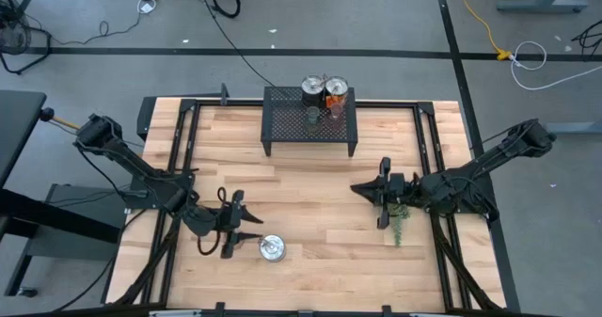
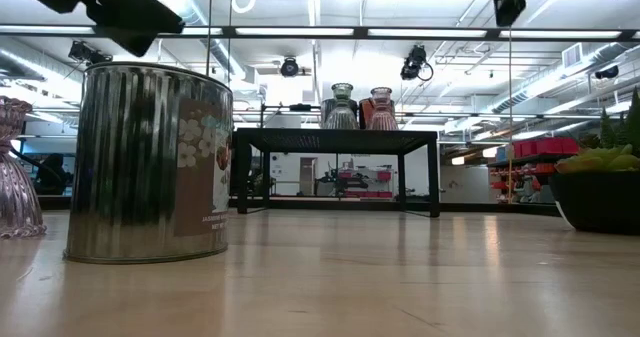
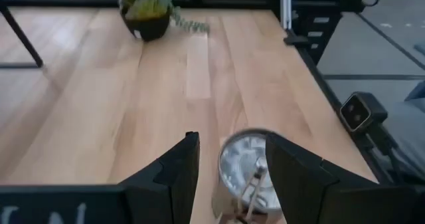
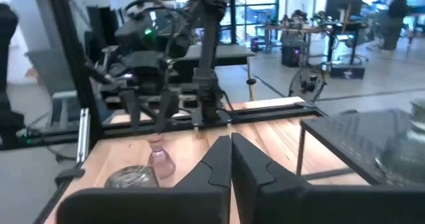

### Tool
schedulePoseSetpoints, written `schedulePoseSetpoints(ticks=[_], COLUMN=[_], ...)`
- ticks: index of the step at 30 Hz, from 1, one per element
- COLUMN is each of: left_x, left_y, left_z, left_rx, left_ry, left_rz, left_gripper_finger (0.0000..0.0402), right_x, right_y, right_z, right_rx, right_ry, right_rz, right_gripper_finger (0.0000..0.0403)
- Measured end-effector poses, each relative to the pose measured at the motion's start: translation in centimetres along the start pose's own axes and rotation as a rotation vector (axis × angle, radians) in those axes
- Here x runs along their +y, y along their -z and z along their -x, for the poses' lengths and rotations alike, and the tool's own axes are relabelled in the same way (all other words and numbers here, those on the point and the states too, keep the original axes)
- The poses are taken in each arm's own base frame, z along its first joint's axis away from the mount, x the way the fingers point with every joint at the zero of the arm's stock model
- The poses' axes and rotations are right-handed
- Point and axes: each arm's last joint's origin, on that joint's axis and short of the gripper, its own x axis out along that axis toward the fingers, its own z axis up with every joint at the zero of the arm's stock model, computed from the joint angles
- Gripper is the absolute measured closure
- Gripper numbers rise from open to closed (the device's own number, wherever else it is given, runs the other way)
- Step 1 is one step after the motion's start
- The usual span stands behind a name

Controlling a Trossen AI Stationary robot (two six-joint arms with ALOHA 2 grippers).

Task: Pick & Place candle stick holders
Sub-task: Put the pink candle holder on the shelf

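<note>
One pinkish-brown holder stands upright on its base on the table, beside a round silvery tin; it also shows in the low view. My left gripper is open just above the tin, near the table's front. In the left wrist view its fingers frame the tin. A pale green holder and a second pinkish holder stand on the black mesh rack at the far side. My right gripper is shut and empty at mid-table.
A green potted plant stands right beside my right arm. Two more tins stand at the back of the rack. Bare wood lies between the two grippers and in front of the rack.
</note>
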Motion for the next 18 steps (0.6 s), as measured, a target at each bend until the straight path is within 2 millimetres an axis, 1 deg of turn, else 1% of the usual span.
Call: schedulePoseSetpoints(ticks=[4,7,13,18], left_x=[0.1,0.1,-0.8,-1.7], left_y=[0.6,2.1,4.3,4.3], left_z=[-0.4,-1.0,-2.2,-2.4], left_rx=[0.021,0.086,0.178,0.136], left_ry=[-0.011,-0.018,-0.011,0.037], left_rz=[0.100,0.137,0.182,0.145], left_gripper_finger=[0.0225,0.0225,0.0225,0.0225], right_x=[-1.5,-2.4,-2.8,-2.8], right_y=[1.5,1.8,1.6,1.6], right_z=[0.3,0.5,0.3,0.3], right_rx=[0.019,0.002,-0.026,-0.024], right_ry=[0.049,0.082,0.032,0.014], right_rz=[-0.017,-0.055,-0.075,-0.076], right_gripper_finger=[0.0395,0.0395,0.0395,0.0395])
